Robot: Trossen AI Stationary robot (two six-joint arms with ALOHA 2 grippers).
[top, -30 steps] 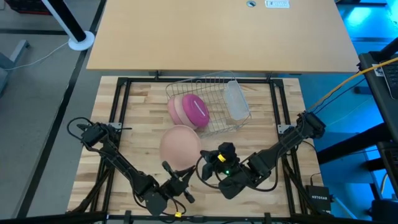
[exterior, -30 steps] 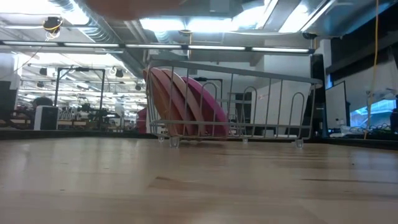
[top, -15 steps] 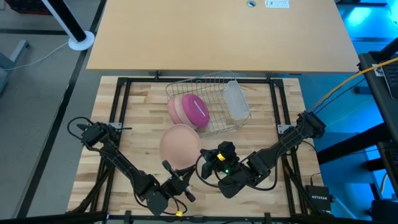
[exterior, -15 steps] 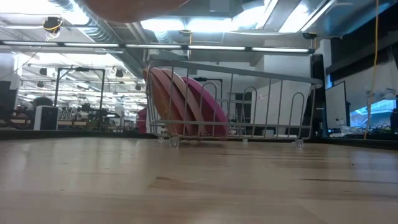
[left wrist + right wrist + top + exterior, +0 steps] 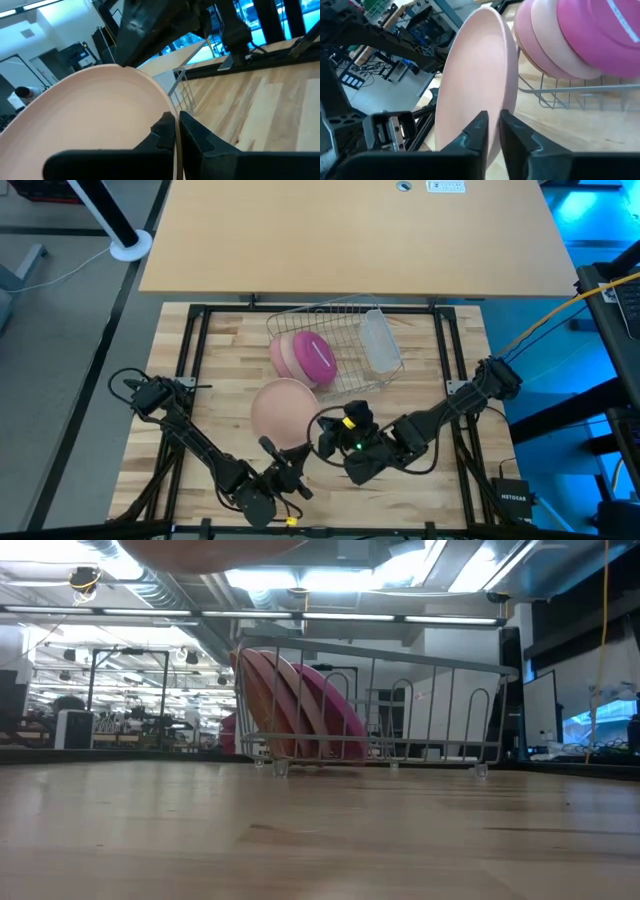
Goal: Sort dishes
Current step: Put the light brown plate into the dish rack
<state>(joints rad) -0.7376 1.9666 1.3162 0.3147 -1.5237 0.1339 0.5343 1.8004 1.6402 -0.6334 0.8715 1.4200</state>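
A pale peach plate (image 5: 283,408) hangs above the near middle of the table, between both grippers. My left gripper (image 5: 175,120) is shut on its near rim. My right gripper (image 5: 493,122) stands at the plate's right rim (image 5: 496,107), one finger on each side, a narrow gap showing. A magenta plate (image 5: 318,358) and a tan plate (image 5: 284,352) stand on edge in the silver wire rack (image 5: 345,380). The low view shows only the lifted plate's underside (image 5: 210,548) at the picture's top. My left gripper pinches the peach plate's rim (image 5: 169,102) between its two fingers, at the edge nearest the table's near side. The fingers reach in level from the near side. The plate is lifted clear of the table and tilted a little.
A clear rectangular container lies in the rack's right half. Black frame rails (image 5: 190,350) run along the table's edges. Bare wood lies to the left of the plate and to the right of the rack. A tan tabletop (image 5: 350,230) stands beyond the far edge.
The peach plate has shifted slightly toward the table's left and far side while staying lifted. My right gripper has moved a little leftward with it. My left gripper has kept its hold on the near rim.
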